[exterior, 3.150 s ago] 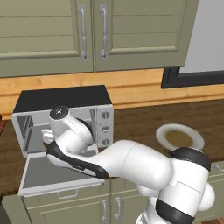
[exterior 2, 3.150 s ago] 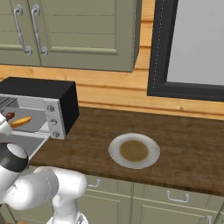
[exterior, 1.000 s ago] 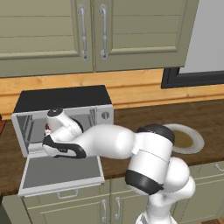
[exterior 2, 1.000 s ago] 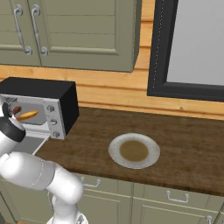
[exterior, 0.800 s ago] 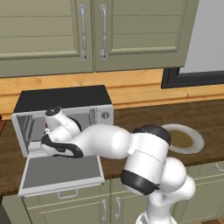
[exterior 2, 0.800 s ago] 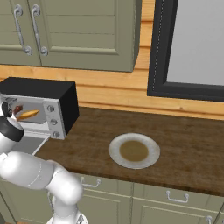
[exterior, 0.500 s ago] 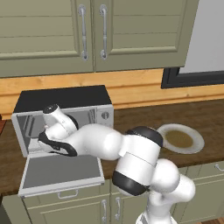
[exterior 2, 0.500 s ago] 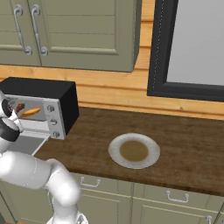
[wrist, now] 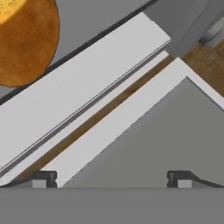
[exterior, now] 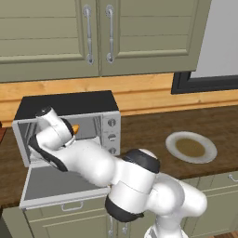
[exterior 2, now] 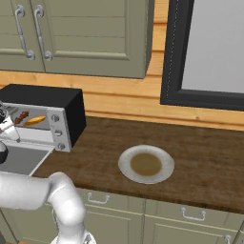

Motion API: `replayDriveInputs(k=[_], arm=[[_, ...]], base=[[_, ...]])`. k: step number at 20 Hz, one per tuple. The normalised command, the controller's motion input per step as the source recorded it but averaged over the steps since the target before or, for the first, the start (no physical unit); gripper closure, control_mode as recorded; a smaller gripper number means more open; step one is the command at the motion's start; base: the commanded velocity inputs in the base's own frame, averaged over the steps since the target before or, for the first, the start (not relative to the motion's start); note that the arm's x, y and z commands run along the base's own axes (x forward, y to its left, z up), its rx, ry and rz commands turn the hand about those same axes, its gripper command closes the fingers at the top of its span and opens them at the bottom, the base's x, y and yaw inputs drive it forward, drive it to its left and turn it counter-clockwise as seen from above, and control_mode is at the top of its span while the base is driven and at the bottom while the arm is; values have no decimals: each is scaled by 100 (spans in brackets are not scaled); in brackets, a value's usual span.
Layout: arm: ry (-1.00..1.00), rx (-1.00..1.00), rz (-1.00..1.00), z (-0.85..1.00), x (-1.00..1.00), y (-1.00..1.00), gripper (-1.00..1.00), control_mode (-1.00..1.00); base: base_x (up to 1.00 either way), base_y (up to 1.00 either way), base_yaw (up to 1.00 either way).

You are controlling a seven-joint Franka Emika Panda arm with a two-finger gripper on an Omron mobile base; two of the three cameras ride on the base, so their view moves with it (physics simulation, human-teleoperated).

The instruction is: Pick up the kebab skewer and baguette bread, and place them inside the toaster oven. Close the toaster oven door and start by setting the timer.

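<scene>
Since the earlier frames the arm has swung further left and drawn the hand back out of the toaster oven [exterior: 69, 128] mouth; the base has not driven, cabinets and plate sit where they were.

Claw [wrist: 111, 177]: jaws spread wide, nothing between the fingertips [wrist: 43, 178]. It hangs over the join where the lowered toaster oven door [wrist: 166, 140] meets the oven's front sill.

Baguette bread [wrist: 24, 37]: inside the oven, beyond the sill, ahead of the claw and toward its left fingertip. In the right base view it lies on the rack [exterior 2: 35, 120], long axis running across the oven mouth.

Kebab skewer [exterior 2: 21, 116]: also inside, just beside the baguette on the side away from the knobs, roughly parallel to it. Both items judged as placed.

Door lies flat, hinged at the bottom, directly under and in front of the claw. Its bar handle is at the outer edge, on the near side of the claw toward the robot's base; not clearly resolved in any view.

Judgement: loading is done; the step in hand is closing the door. The relation that matters: the door's free edge lies behind and below the claw, long axis parallel to the oven front, so the hand must back off, drop under that edge and lift.

Knobs [exterior: 111, 137] lie to the claw's right, on the front panel.

Risk: catching the sill on the way out.
</scene>
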Motion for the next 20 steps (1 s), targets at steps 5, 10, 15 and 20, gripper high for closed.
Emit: replayDriveInputs(k=[5,10,15,20], arm=[[0,0,3,0,-100,-1,-100,-100],[0,0,8,0,-100,-19,-100,-100],[4,0,12,-10,-100,-17,-100,-100],[10,0,9,-13,-100,-3,-100,-100]], base=[[0,0,0],[0,0,0],[0,0,0],[0,0,0]])
